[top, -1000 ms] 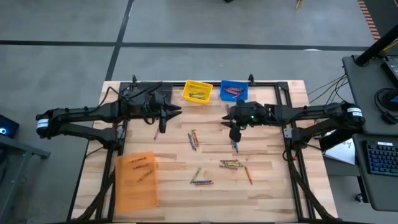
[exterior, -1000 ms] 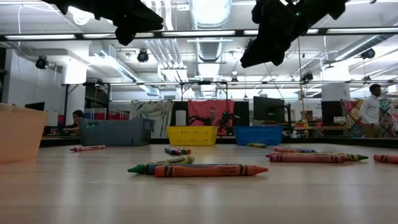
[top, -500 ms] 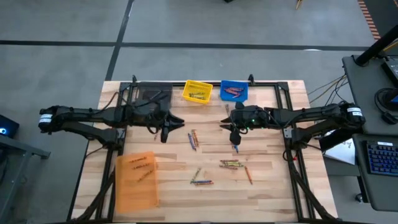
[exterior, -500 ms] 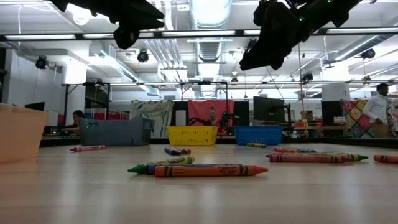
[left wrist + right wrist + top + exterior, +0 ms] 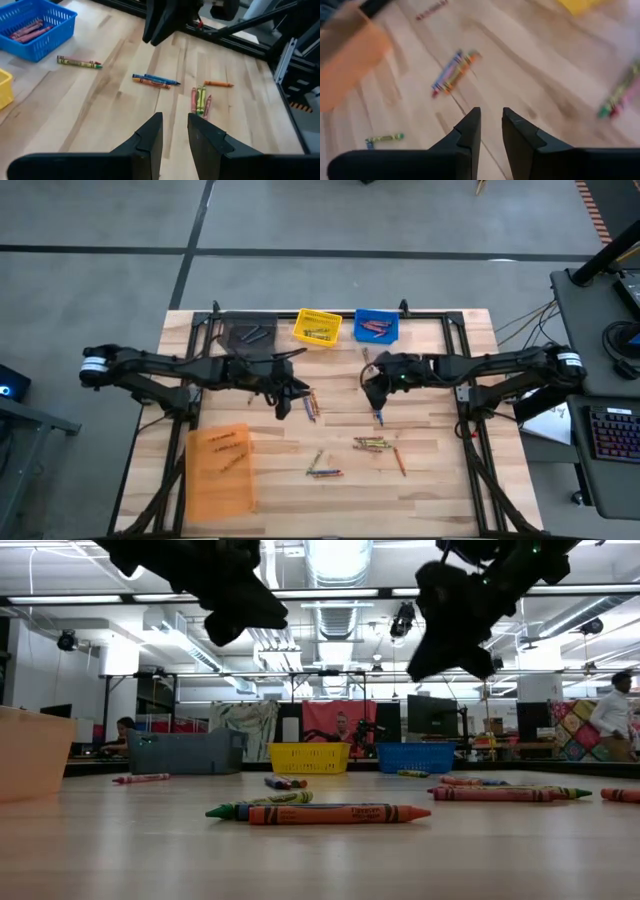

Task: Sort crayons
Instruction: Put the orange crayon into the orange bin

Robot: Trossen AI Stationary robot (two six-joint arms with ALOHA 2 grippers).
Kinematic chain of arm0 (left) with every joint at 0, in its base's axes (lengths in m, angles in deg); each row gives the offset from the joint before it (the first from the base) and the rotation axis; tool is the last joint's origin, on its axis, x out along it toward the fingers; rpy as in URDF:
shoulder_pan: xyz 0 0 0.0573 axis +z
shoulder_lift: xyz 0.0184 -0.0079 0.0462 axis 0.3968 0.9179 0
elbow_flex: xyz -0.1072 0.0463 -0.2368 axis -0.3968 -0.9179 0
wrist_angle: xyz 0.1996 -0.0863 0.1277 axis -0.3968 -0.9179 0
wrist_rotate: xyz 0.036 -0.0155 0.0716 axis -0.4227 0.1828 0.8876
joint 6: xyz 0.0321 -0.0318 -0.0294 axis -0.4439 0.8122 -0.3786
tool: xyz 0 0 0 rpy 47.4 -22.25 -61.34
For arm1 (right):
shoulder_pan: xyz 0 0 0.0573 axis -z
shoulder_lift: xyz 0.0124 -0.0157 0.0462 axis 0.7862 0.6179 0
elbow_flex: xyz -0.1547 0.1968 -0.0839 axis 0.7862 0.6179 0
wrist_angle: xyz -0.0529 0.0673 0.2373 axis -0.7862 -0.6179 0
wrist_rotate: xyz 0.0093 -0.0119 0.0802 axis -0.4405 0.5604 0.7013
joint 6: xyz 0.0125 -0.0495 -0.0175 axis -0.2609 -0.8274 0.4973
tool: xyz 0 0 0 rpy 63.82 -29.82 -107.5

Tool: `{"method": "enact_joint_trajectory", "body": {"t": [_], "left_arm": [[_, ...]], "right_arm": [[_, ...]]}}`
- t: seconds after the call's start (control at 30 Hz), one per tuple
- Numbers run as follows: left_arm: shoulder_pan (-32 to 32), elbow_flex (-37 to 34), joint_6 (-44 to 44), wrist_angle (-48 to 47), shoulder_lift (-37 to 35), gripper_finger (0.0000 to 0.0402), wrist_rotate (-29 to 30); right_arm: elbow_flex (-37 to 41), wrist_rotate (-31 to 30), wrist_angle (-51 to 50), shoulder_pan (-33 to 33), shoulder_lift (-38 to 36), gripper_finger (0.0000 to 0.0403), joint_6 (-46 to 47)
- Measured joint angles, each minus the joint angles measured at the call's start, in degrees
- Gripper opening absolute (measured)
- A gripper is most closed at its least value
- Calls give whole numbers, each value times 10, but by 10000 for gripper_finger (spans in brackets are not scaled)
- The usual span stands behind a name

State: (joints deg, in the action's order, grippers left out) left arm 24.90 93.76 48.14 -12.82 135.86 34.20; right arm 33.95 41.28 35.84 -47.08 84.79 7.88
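Wooden bench (image 5: 430,480) holds little light crayons (image 5: 372,443) that roll and snap, so pinch one mid-stick; both hands (image 5: 283,402) (image 5: 374,394) hang nearly closed, holding nothing.

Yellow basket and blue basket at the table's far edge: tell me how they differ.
The yellow basket is yellow and sits left of the blue basket, nearer the left arm's side. The blue basket holds mostly reddish crayons; the yellow basket's crayons are too small to tell colour. Both are small mesh baskets side by side.
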Motion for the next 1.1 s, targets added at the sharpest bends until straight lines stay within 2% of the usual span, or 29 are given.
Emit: {"method": "enact_joint_trajectory", "body": {"t": [0.13, 0.43, 0.63, 0.93, 1.1], "left_arm": [[0, 18, -23, 0, 21, 73, 0], [0, 42, -65, -3, 38, 73, 0], [0, 42, -83, -3, 35, 73, 0], [1, 42, -126, -1, 35, 73, 0], [2, 42, -141, 0, 35, 73, 21]], "right_arm": [[0, 8, -43, 0, 21, 63, 28], [0, 158, -154, -18, 68, 63, 91], [0, 167, -245, -72, 62, 63, 193], [-1, 172, -271, -174, 62, 63, 358], [-32, 170, -307, -222, 70, 63, 429]]}}
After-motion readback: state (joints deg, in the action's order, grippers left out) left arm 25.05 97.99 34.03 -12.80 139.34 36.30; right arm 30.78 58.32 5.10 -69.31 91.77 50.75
